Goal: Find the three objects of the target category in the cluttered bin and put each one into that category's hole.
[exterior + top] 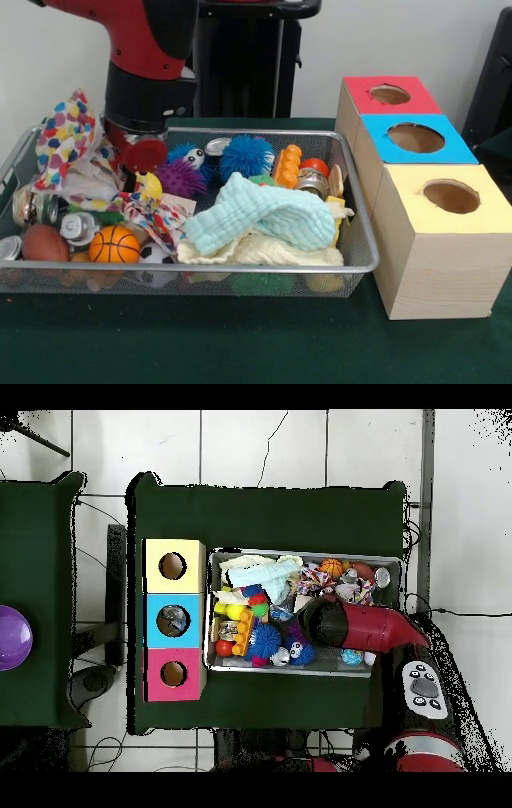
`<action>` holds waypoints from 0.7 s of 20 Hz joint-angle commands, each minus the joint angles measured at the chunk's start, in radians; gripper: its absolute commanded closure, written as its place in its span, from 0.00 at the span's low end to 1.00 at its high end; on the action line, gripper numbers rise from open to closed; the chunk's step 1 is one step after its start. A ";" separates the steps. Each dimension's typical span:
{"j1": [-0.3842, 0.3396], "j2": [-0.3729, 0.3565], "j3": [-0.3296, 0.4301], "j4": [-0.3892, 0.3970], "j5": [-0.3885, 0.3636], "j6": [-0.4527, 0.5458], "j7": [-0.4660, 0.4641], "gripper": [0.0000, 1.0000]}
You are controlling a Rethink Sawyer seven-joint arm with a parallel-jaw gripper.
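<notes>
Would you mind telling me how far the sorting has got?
Possibly one item done: something shows inside the blue box, while the yellow box and red box look empty. The arm is down in the bin; its claw is hidden. The bin is full of clutter.

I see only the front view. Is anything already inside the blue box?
Observer: Yes. From overhead, something greyish shows through the hole of the blue box.
Operator: And the other two boxes?
Observer: The holes of the yellow box and the red box look dark; nothing shows inside.
Operator: Is anything beside our table?
Observer: A purple round thing lies on a second green table, beyond the boxes.
</notes>
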 commanded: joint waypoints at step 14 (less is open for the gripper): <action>0.102 -0.077 0.127 0.098 0.209 0.170 0.071 1.00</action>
